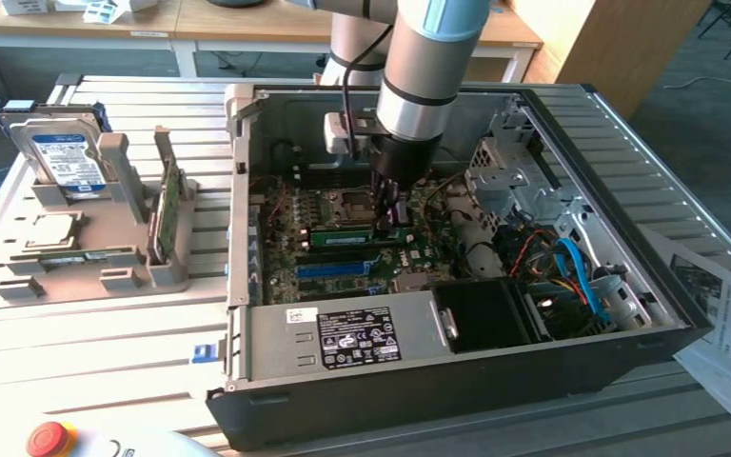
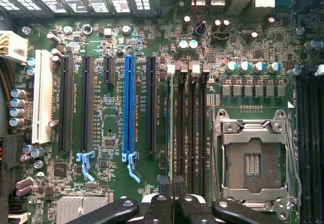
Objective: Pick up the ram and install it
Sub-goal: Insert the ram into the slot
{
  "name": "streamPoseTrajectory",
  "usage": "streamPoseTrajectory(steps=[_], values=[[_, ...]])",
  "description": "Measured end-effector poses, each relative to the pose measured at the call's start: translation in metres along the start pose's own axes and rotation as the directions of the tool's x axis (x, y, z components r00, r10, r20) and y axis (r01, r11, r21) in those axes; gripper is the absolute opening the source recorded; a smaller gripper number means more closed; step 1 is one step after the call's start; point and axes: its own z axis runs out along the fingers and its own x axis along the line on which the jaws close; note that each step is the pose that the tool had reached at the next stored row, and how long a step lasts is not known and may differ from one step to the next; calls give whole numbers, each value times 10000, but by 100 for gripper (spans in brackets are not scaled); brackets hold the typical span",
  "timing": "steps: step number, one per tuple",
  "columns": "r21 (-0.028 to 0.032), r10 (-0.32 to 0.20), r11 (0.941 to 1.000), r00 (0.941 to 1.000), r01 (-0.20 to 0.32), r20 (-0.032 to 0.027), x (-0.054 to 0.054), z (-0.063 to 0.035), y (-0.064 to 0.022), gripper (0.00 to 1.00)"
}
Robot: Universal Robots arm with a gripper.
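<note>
The ram (image 1: 340, 231) stands on edge in a memory slot of the motherboard (image 1: 292, 276), inside the open computer case (image 1: 670, 328). In the wrist view the ram (image 2: 168, 128) is a thin line running along the slot beside the empty processor socket (image 2: 251, 163). My gripper (image 1: 391, 221) reaches straight down into the case and is shut, with its tips at the ram's end towards the exterior view's right. In the wrist view the gripper (image 2: 171, 183) has its two black fingertips (image 2: 164, 183) pressed together over that end of the slot. I cannot tell whether they pinch the ram or rest on top of it.
A grey rack (image 1: 111, 248) at the exterior view's left holds a hard drive (image 1: 68, 157) and a broad green card (image 1: 167, 214). Expansion slots, one of them blue (image 2: 129, 107), lie beside the memory slots. Cables (image 1: 575, 267) and a drive cage (image 1: 512, 181) crowd the case's right side.
</note>
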Motion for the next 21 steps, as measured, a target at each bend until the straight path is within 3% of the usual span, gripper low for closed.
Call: streamPoseTrajectory(steps=[4,6,8,9,21], values=[[0,0,10000,10000,0,0,0,0,0,18],[0,0,10000,10000,0,0,0,0,0,30],[0,0,10000,10000,0,0,0,0,0,30],[0,0,10000,10000,0,1,0,0,0,37],[0,0,10000,10000,0,1,1,-34,2,37]])
